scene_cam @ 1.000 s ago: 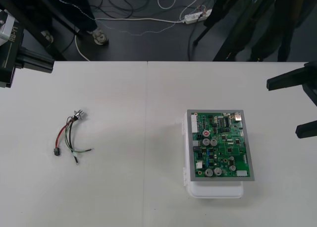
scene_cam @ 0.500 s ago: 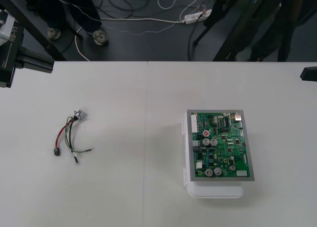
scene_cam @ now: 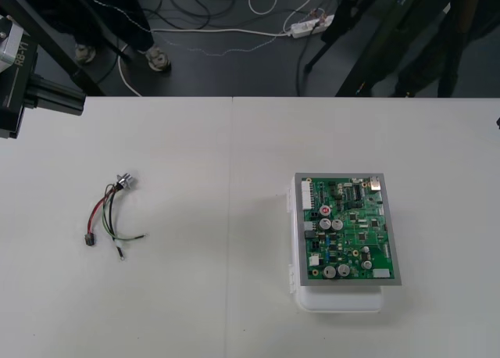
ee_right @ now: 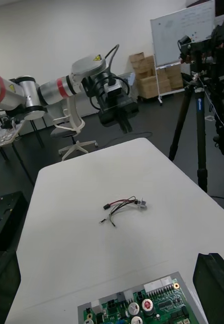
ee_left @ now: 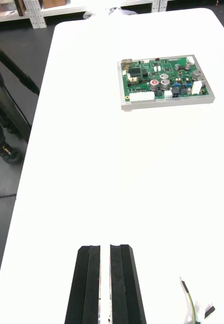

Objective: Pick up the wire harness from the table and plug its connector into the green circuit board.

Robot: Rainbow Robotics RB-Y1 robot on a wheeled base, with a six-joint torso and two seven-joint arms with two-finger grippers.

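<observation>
The wire harness lies loose on the left of the table, with its metal socket at the far end and its black plug at the near end. The green circuit board sits on its white base to the right. My left gripper is shut with nothing in it, and the harness's wire ends lie just beside it. My right gripper stands open to the right of the board. From there the harness lies mid-table, with the left gripper hanging beyond it.
My left arm hangs over the table's far left corner. A seam runs down the table between harness and board. Tripod legs stand on the floor beside the table.
My right gripper has drawn back to the right, out past the front view's right edge. The harness, the board and my left arm have not moved.
</observation>
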